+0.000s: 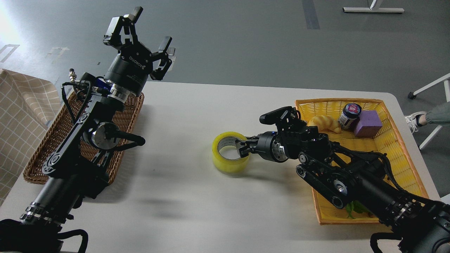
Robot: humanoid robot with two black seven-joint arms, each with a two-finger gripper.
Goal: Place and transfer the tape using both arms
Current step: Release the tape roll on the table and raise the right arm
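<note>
The yellow tape roll [228, 162] is at the middle of the white table [197, 116], its grey-white core opening facing up; it looks to rest on the table. My right gripper [241, 146] reaches in from the right and is opening around the roll's right wall, one finger inside the core and one outside. My left gripper [142, 38] is open and empty, raised high over the far corner of the brown wicker basket [42, 154], far left of the tape.
A yellow basket [393, 147] at the right holds a croissant toy [323, 123], a dark jar [349, 116], a purple block [367, 123] and something green under my right arm. A checked cloth [21, 112] lies at the far left. A person's foot [415, 117] shows off the right edge.
</note>
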